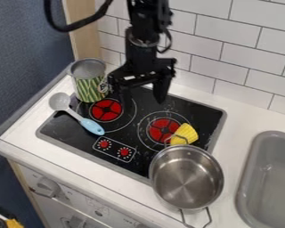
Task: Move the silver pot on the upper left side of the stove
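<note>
The black two-finger gripper (142,96) hung over the back of the black stovetop (67,130), its 2 fingers spread wide with a broad gap between them and nothing held. The black robot arm (144,55) came down from the top edge in front of the white tile wall (228,49).

The round silver metal pot (186,178) sat upright and open at the front right, partly over the stovetop's corner and partly over the white countertop (55,156), well apart from the gripper. Of its 2 wire handles, 1 pointed toward the back of the stovetop and 1 toward the front of the counter. The rear handle overlapped the yellow ridged wedge-shaped piece (185,132) on the right red burner (161,130); whether they touched could not be told.

At the back left corner stood the silver can with green and yellow stripes (88,89), upright, near the gripper. The spoon with a grey bowl and light blue handle (92,126) lay across the stovetop's left edge, its handle end near the left red burner (106,110). The grey sink (273,178) was set into the counter, right of the pot.
</note>
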`<control>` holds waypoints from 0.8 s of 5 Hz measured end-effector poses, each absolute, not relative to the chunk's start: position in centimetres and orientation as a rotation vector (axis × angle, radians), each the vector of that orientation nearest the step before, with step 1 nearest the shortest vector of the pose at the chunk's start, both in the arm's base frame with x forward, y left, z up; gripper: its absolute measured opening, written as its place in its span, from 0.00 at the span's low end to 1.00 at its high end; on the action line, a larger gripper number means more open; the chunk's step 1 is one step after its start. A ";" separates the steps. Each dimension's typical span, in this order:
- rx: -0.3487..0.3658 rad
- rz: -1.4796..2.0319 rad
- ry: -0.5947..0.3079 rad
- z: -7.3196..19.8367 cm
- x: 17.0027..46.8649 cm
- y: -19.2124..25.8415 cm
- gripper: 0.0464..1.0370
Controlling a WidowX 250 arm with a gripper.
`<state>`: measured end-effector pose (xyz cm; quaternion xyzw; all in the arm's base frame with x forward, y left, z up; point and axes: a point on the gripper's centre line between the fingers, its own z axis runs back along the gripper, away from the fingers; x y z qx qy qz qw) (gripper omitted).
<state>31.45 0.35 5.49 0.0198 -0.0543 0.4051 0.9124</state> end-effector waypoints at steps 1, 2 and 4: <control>0.043 0.674 -0.109 4.9 28.4 -0.8 0.96; 0.066 0.515 -0.086 4.2 25.8 -2.2 0.96; 0.063 0.355 -0.055 1.9 24.2 -4.4 0.96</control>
